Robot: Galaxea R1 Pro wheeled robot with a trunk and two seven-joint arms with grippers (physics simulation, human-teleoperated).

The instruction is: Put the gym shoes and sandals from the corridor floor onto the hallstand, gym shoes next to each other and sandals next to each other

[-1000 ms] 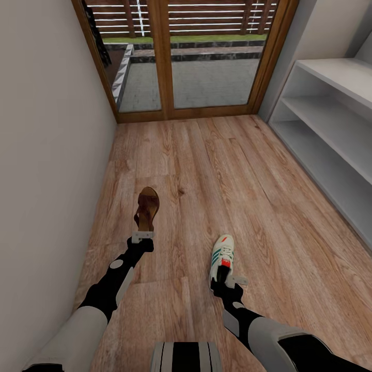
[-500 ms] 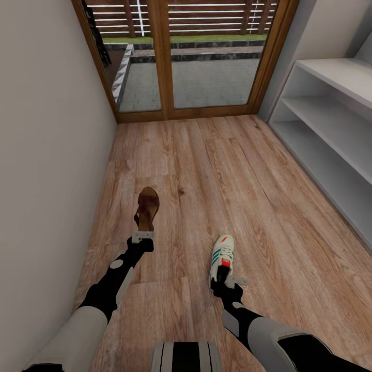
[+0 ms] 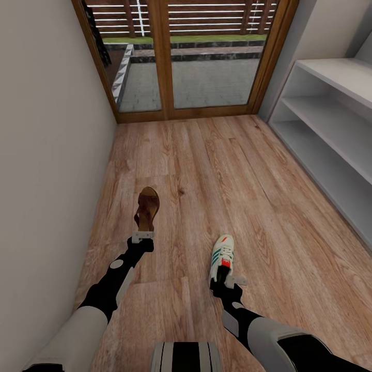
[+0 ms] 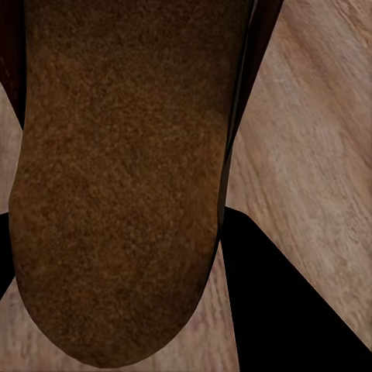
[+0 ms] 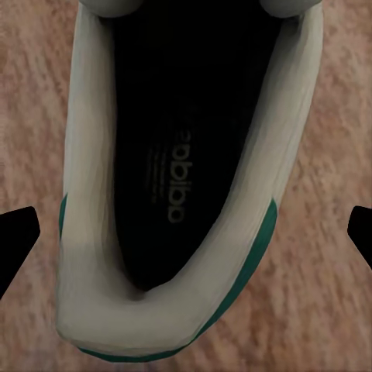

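1. Sandal (image 3: 147,209) lay on the corridor floor (image 3: 232,170), its heel end touching the left end effector (image 3: 142,237), toe pointing away from it.
2. Gym shoe (image 3: 222,258) lay on the floor directly ahead of the right end effector (image 3: 229,281), heel at its fingertips.
3. Left end effector: whether it gripped the sandal could not be told.
4. Right end effector: fingers spread wide either side of the shoe's heel, not gripping.
5. Hallstand (image 3: 336,119) stood well off to the right of the right end effector.
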